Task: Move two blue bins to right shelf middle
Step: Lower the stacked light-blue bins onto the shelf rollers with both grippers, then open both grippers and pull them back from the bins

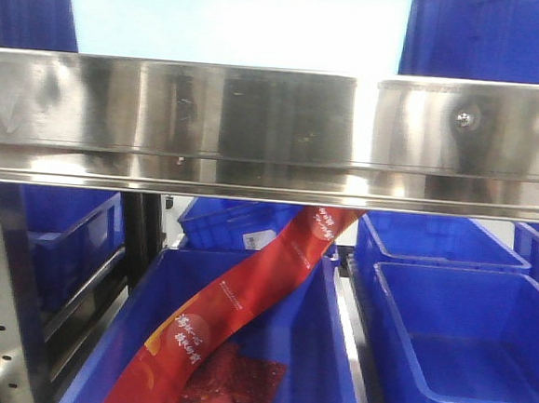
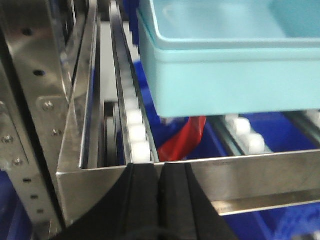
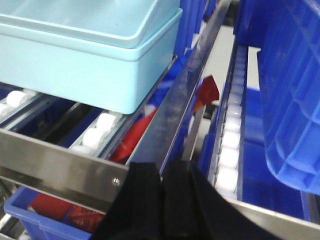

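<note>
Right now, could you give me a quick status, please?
Both claws shut, empty. Pale bins nested on rollers. Steel rail in front.

The steel front rail (image 1: 275, 132) hides the lower wall of the pale blue bins (image 1: 237, 26); the frame crops them at 12 o'clock. The red packet (image 1: 243, 302) is cropped at 6 o'clock, its print too small to read.

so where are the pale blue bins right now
The pale blue bins sit nested on the white rollers of the shelf level behind the steel front rail, dark blue crates either side.
</note>
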Tool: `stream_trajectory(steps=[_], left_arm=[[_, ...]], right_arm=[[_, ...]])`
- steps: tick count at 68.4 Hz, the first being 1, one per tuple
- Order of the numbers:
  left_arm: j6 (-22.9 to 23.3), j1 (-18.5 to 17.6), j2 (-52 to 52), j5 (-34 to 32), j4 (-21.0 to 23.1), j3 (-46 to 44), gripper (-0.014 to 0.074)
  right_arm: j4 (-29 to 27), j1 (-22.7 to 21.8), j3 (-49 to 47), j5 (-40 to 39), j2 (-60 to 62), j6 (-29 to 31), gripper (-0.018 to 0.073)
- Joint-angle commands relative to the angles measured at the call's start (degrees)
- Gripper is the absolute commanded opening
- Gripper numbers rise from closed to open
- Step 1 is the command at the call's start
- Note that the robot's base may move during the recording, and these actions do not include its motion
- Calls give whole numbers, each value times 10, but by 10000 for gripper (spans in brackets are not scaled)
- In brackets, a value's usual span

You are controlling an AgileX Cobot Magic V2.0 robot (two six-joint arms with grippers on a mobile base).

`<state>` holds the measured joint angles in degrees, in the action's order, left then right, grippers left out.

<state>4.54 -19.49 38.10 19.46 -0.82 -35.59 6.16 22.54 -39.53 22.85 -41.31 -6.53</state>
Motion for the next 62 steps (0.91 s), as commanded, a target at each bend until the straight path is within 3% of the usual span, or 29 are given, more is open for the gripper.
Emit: stream_trajectory(steps=[1, 22, 62], left_arm=[[0, -1, -43, -52, 0, 30, -111], [0, -1, -103, -68, 0, 61, -111], [0, -1, -103, -70, 0, 61, -111]], right_arm=[[8, -2, 52, -55, 58, 4, -160], [14, -2, 118, -79, 192, 4, -160], [14, -2, 118, -85, 196, 4, -160]])
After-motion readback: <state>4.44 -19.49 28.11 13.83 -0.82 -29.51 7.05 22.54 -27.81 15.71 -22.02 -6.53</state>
